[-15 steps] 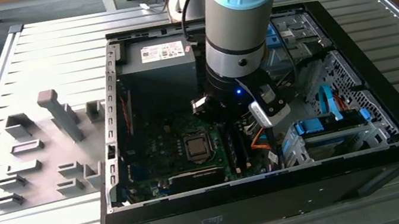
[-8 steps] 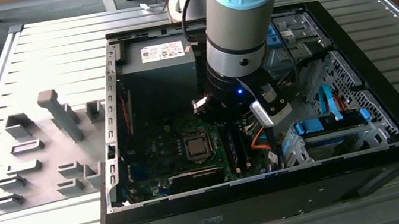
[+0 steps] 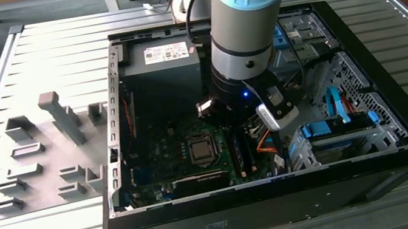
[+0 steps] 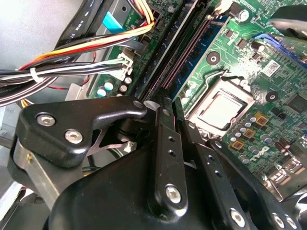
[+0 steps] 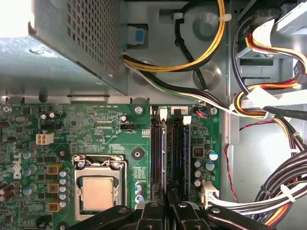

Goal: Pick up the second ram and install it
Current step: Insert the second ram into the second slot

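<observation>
Second ram (image 5: 165, 158) standing on edge at the memory slots (image 5: 176, 148), just beside the CPU socket (image 5: 98, 191) on the exterior view's right, deep inside the open PC case (image 3: 406, 151) on the worktop (image 3: 55, 58). Cannot tell if fully seated or only resting in the slot. Judged light, thin, stiff along its length but fragile: chips and bottom contacts not to be squeezed or scraped, and likely to jam if tilted. Best held by the bare top edge near mid-length, flat faces between the pads, so push goes straight down. Gripper (image 5: 168, 201) narrow, fingers (image 4: 165, 143) almost together and apparently pinching that top edge, in line with the slot. Arm (image 3: 250, 39) reaching steeply down into the case from the far side, wrist near vertical over the motherboard (image 5: 86, 124). Cable bundle (image 5: 268, 100) near on 1 side, not touching the fingers. Grey fixture blocks (image 3: 65, 118) well apart, outside the case on the exterior view's left.
</observation>
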You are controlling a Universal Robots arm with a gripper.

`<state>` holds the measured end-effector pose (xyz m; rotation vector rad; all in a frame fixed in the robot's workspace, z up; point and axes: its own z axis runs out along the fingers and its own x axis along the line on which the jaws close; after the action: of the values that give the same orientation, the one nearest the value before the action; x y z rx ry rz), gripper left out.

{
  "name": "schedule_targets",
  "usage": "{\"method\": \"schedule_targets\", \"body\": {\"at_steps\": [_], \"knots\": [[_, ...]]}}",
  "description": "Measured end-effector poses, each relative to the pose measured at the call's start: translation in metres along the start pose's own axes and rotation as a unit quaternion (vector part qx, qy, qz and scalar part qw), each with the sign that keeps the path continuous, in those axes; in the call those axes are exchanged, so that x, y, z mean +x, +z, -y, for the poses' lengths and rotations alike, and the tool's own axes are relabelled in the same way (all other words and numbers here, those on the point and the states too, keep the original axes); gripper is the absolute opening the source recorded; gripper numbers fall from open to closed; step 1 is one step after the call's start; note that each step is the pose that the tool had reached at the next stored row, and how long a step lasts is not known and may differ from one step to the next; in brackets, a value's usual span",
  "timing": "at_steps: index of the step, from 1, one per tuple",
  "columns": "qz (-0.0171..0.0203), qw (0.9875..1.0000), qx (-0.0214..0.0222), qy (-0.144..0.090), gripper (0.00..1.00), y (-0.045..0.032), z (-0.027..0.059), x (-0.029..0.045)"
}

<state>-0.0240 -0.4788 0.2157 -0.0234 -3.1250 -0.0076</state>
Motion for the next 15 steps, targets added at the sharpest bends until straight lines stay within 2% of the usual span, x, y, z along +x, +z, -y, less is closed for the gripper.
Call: {"method": "schedule_targets", "body": {"at_steps": [8,15], "knots": [[0.0,1.0,0.0006,0.0,0.14,0.001,0.0005,0.0],[0.0,1.0,0.0007,0.0,0.14,0.0049,0.0005,-0.0001]]}}
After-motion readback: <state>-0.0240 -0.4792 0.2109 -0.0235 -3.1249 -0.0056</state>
